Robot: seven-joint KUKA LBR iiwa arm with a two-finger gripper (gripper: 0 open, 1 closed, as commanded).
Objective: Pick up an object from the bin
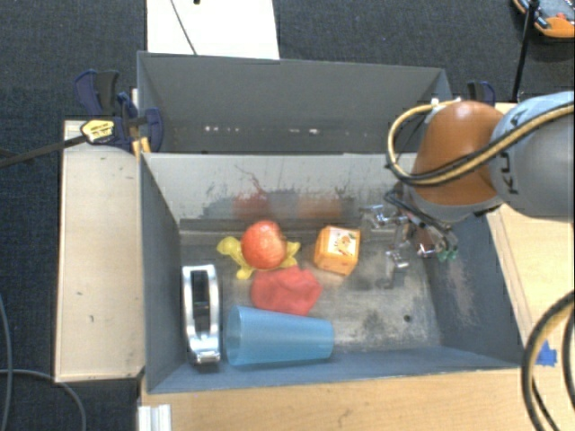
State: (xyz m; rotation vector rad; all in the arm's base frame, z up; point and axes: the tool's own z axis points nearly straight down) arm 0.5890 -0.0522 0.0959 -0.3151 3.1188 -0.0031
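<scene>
Starting at the front of the bin (395, 321): a light blue plastic cup (278, 336) lies on its side along the near wall, mouth pointing left. Touching its open end is a silver and black tape-dispenser-looking thing (201, 317), standing on edge by the left wall. Just behind the cup is a squishy red lump (286, 290), touching or very nearly touching it.

Further back, a red apple (262, 243) sits on top of a flat yellow toy (232, 251) that pokes out on both sides of it. Just to the right of those is a small orange box (337, 250), tilted a little, with some kind of print on its face.

The gripper (395, 260) is down inside the bin on the right side, at about the same depth as the orange box. It's near the box but apart from it, over a bare scuffed patch of floor. That box is the closest thing to it; everything else sits off to the left. Honestly can't tell how far open the gripper is, or whether it has hold of anything.

Above it is the rounded orange wrist cover (454, 155) with cables looped over it, and the grey arm (544, 164) comes in from the right
</scene>
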